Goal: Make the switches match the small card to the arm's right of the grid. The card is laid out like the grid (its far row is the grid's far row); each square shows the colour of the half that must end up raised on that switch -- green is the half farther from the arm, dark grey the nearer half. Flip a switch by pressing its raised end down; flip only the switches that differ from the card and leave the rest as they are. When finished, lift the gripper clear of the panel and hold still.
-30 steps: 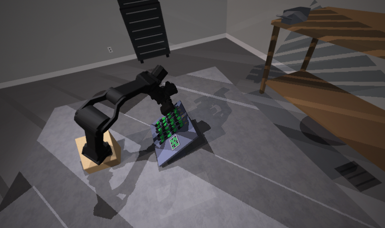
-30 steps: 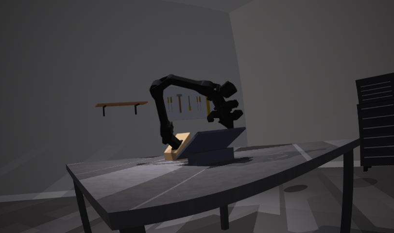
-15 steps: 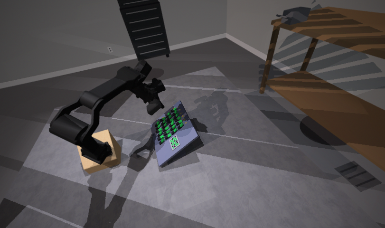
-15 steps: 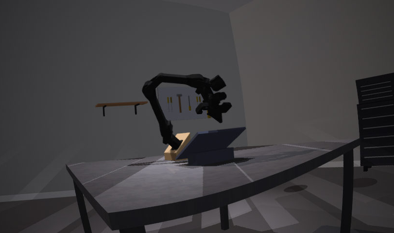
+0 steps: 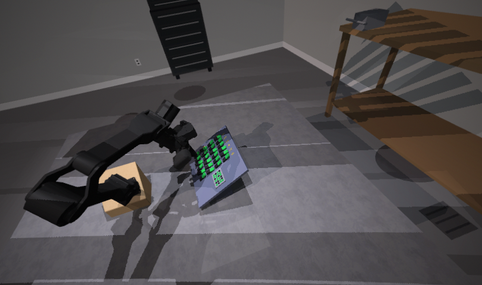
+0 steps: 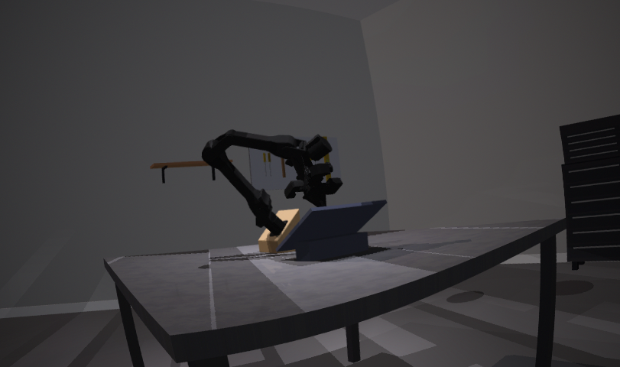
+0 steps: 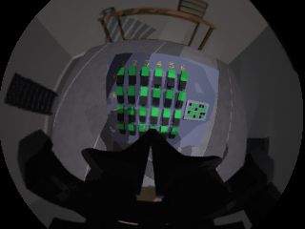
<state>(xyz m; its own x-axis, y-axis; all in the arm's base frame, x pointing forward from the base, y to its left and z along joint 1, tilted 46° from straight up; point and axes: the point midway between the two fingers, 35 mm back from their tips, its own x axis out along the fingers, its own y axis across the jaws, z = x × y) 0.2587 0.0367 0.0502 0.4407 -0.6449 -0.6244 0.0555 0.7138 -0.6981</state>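
The blue sloped panel bears a grid of green and dark switches, in four lettered rows and six numbered columns. The small card, with green and dark squares, lies right of the grid. My gripper is shut and empty. Its tips are at the grid's near row, around column 4 in the wrist view, and partly hide the switch there. I cannot tell whether they touch it. The raised halves are too small to read surely.
The arm stands on a tan block on the near side of the panel. The panel rests on a dark blue base on the grey table. A wooden workbench and a black drawer cabinet stand away from the table.
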